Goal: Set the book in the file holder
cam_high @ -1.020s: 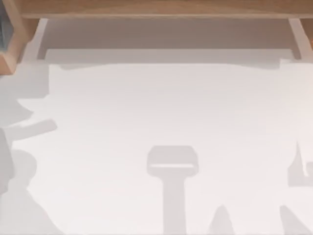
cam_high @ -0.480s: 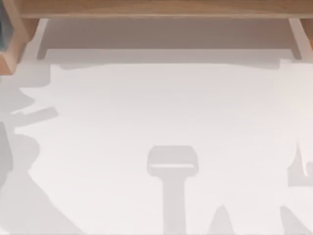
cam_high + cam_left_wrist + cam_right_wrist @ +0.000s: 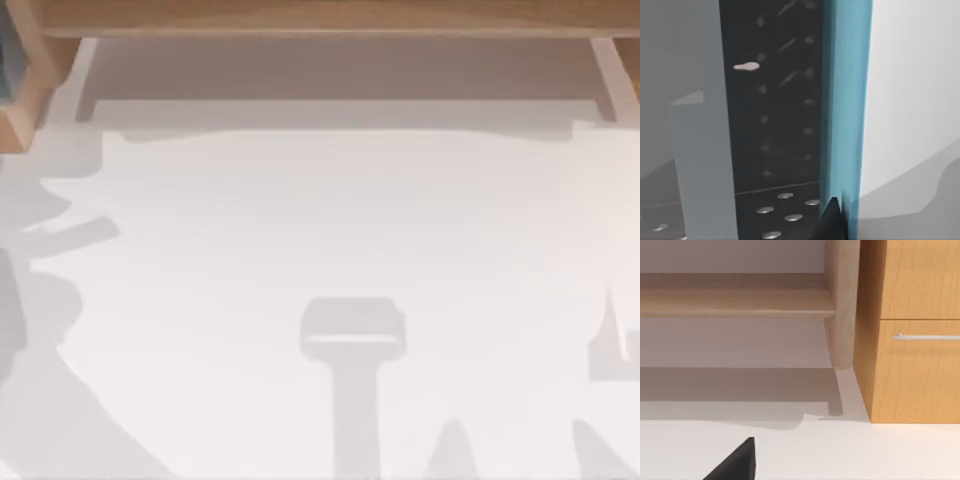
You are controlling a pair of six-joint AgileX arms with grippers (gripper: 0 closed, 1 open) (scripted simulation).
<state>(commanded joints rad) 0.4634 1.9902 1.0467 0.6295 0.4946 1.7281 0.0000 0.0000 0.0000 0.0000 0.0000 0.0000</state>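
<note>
The file holder (image 3: 20, 105) shows as a tan slanted corner at the table's far left edge in the top view. In the left wrist view its dark studded inside (image 3: 775, 125) lies close by, beside a pale grey wall (image 3: 700, 150). The book (image 3: 846, 100) shows as a teal edge standing upright against that dark inside. My left gripper (image 3: 847, 229) is shut on the book, with one dark fingertip (image 3: 832, 220) against the teal edge. My right gripper (image 3: 800, 475) is parked low over the table, open, with one dark fingertip (image 3: 737, 462) far to one side.
A long wooden shelf board (image 3: 330, 18) runs along the back on two pale legs (image 3: 85, 70). The right wrist view shows a shelf leg (image 3: 842, 305) and a wooden drawer cabinet (image 3: 915, 340) with a metal handle. Arm shadows lie on the white table (image 3: 330, 220).
The arm's shadow at the table's left has shifted up, and its lower part has spread to the right. In the last half second it has held still.
</note>
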